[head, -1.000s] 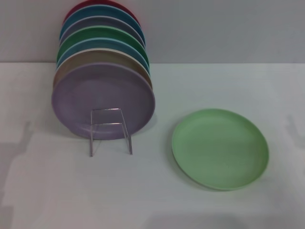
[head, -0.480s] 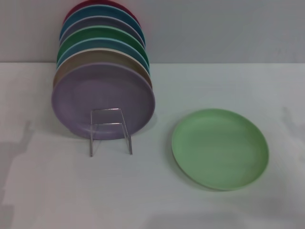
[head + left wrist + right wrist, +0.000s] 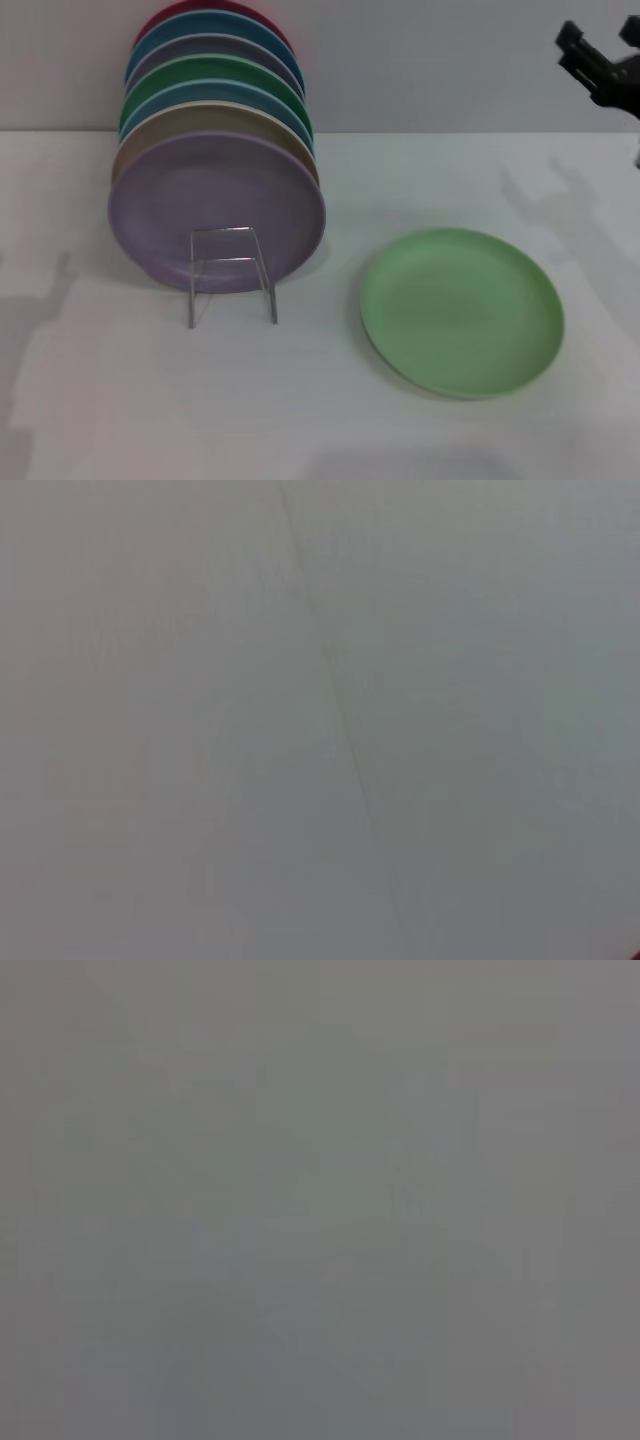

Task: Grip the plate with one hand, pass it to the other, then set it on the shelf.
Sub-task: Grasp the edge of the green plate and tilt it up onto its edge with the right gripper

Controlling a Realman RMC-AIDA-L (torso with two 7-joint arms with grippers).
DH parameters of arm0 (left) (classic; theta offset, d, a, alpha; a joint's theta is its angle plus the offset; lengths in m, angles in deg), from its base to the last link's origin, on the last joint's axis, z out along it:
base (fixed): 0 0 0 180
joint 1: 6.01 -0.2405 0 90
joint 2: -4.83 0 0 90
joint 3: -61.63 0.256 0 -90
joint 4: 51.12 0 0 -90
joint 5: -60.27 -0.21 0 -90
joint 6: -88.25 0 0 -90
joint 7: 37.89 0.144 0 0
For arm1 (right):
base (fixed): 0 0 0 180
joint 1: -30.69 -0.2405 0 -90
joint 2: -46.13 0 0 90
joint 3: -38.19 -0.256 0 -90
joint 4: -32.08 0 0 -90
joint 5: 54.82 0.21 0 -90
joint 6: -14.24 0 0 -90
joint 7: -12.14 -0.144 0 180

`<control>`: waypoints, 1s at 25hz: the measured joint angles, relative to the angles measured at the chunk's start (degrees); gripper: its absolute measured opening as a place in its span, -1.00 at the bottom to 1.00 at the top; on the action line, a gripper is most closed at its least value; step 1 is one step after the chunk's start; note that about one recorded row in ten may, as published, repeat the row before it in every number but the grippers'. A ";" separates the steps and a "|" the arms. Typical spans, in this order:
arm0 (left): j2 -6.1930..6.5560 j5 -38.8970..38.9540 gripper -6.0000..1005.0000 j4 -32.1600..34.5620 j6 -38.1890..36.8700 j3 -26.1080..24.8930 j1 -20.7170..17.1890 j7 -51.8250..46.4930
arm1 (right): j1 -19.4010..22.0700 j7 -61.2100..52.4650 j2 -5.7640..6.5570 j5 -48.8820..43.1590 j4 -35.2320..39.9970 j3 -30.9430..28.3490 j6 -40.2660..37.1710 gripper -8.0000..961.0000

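The light mint-green plate (image 3: 462, 310) lies flat on the white table (image 3: 420, 180), right of centre in the head view. The silver wire shelf (image 3: 232, 272) stands at the left, its small front loop in front of a lavender plate. My right gripper (image 3: 600, 62) shows as a black shape at the top right edge, high above the table and well behind and to the right of the plate, holding nothing. My left gripper is out of view. Both wrist views show only a plain grey surface.
Several plates stand upright in the rack: a lavender plate (image 3: 215, 205) in front, then tan, blue, dark green (image 3: 215, 72), purple, blue and red ones behind. A grey wall (image 3: 450, 60) rises behind the table.
My right gripper has come into the head view at the top right edge; before, no arm was visible. The plate and the rack have not moved.
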 joint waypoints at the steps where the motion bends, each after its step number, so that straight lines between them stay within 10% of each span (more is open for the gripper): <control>1: 0.00 0.00 0.71 0.00 0.00 0.00 0.00 0.00 | 0.00 0.00 0.00 0.00 0.00 0.00 0.00 0.65; 7: -0.01 -0.19 0.71 0.00 0.03 0.00 0.03 0.00 | -1.75 2.99 -0.84 0.24 -16.66 -3.24 34.87 0.65; 9: -0.01 -0.08 0.71 0.00 0.06 0.00 0.07 0.00 | -3.06 6.12 -3.29 0.41 -20.53 -6.32 46.47 0.65; 10: -0.01 -0.05 0.71 0.00 0.08 0.00 0.14 0.00 | -4.88 10.33 -6.48 0.89 -23.14 -10.15 56.37 0.65; 14: -0.01 0.00 0.71 0.00 0.31 0.00 0.30 0.00 | -8.02 17.31 -10.47 3.33 -24.49 -16.77 69.18 0.65; 25: 0.16 0.10 0.71 0.16 2.37 -0.61 0.82 0.07 | -16.58 25.27 -10.41 13.54 -15.08 -29.76 89.85 0.63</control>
